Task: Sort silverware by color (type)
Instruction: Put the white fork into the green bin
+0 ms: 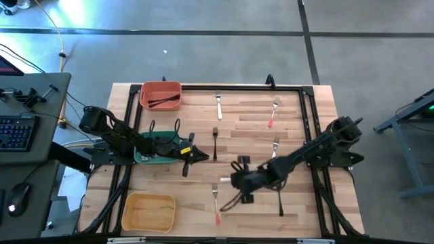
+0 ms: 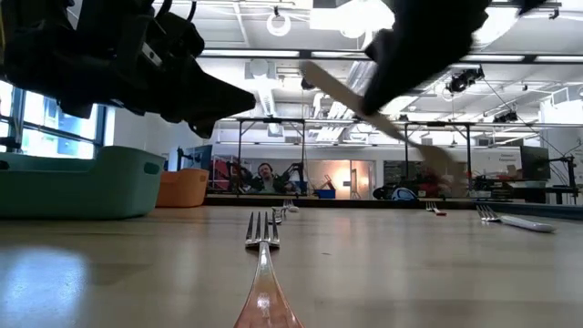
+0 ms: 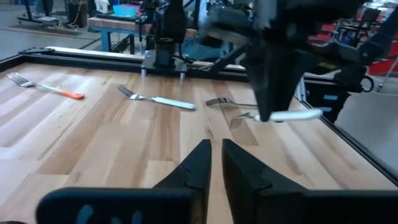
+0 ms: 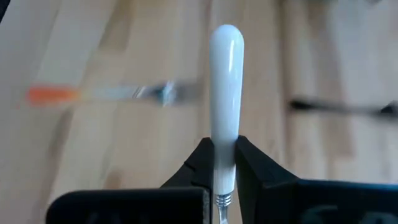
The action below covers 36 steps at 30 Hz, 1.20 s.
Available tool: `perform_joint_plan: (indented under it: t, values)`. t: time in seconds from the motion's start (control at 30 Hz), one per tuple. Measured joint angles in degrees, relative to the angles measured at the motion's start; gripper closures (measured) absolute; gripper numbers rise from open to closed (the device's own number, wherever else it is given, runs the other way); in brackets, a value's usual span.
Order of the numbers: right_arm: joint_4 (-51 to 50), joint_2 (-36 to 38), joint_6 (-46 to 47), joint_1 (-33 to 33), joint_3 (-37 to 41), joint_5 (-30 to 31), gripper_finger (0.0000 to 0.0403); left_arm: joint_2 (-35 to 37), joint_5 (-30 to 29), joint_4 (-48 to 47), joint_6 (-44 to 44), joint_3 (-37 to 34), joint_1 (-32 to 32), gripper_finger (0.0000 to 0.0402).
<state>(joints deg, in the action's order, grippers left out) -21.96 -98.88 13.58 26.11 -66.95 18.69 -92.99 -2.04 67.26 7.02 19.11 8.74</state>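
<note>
My right gripper (image 1: pixel 239 181) hangs over the table's middle, shut on a white-handled piece of silverware (image 4: pixel 225 81) that is lifted clear of the wood; its head is hidden under the wrist. My left gripper (image 1: pixel 205 156) hovers just right of the green bin (image 1: pixel 144 157), its fingers (image 3: pixel 200 163) together with nothing between them. Loose on the table lie a white-handled fork (image 1: pixel 218 106), an orange-handled fork (image 1: pixel 273 112), a black fork (image 1: pixel 215 142), another fork (image 1: pixel 276 146), a black fork (image 1: pixel 280 200) and an orange-handled fork (image 1: pixel 215 203). My right gripper pinches the white handle (image 4: pixel 225 127) between its two fingers, close to the silver neck (image 4: pixel 221 200). The handle's rounded free end (image 4: pixel 227 37) sticks out past the fingertips. The fingers slant down from above, and the piece hangs tilted in the air (image 2: pixel 383 118).
An orange bin (image 1: pixel 161 87) with black pieces inside stands at the far left, and a yellow bin (image 1: pixel 148 211) at the near left. A black frame (image 1: pixel 308 108) runs round the table. Bare wood lies between the loose forks.
</note>
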Motion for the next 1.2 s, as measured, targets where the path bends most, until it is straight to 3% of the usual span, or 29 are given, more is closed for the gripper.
perform_joint_plan:
  t: [0.37,0.53,0.77,0.93,1.13,1.2]
  values:
    - [21.1,0.0,-7.3,-6.0,0.0,10.3,0.0402,0.0,-0.1,0.0,-1.3,2.2,4.8,0.0292]
    - [27.4,0.0,-10.2,-6.5,0.0,8.8,0.0402,0.0,-3.8,-0.1,-1.3,3.8,5.7,0.0254]
    - [30.5,0.0,-12.1,-6.6,0.1,7.8,0.0402,0.0,-3.7,-0.2,-1.3,6.5,5.7,0.0229]
    - [31.2,0.0,-12.5,-6.6,0.1,7.8,0.0402,0.0,-3.4,-0.5,-2.4,7.2,5.7,0.0260]
    - [32.6,0.0,-12.9,-6.6,0.1,7.5,0.0403,0.0,-0.3,-1.4,-4.5,7.2,5.7,0.0376]
    - [33.4,0.0,-13.1,-6.6,0.1,8.0,0.0403,0.1,-0.4,-1.2,-3.2,7.2,5.5,0.0383]
